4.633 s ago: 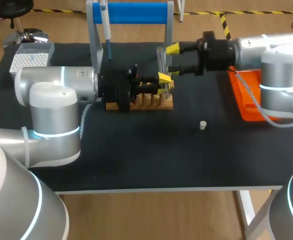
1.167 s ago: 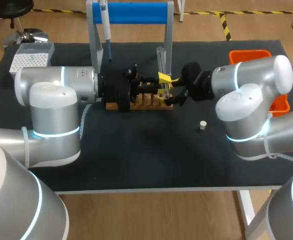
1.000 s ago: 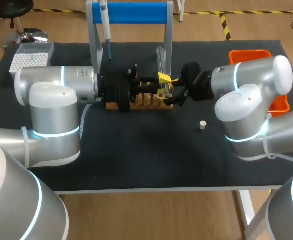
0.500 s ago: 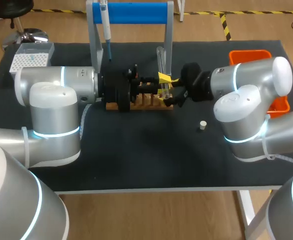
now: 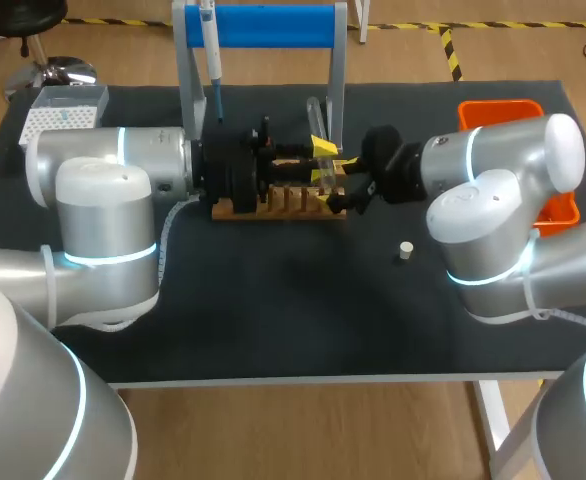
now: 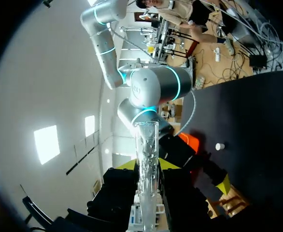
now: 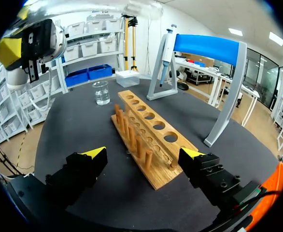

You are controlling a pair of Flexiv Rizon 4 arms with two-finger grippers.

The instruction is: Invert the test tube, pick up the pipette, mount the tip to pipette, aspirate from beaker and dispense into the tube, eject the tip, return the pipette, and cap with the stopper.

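Glass tube (image 6: 146, 140), clamped in left pincer (image 6: 147, 166), should clear the rack (image 7: 153, 126) before turning; right pincer (image 7: 144, 155) gapes empty.

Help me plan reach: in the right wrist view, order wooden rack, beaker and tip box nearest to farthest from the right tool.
1. Wooden rack, just ahead of right tool.
2. Beaker, past the rack's far end.
3. Tip box, behind the beaker.

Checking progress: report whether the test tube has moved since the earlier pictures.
Yes: the test tube in the left claw has shifted only slightly relative to the wooden rack.
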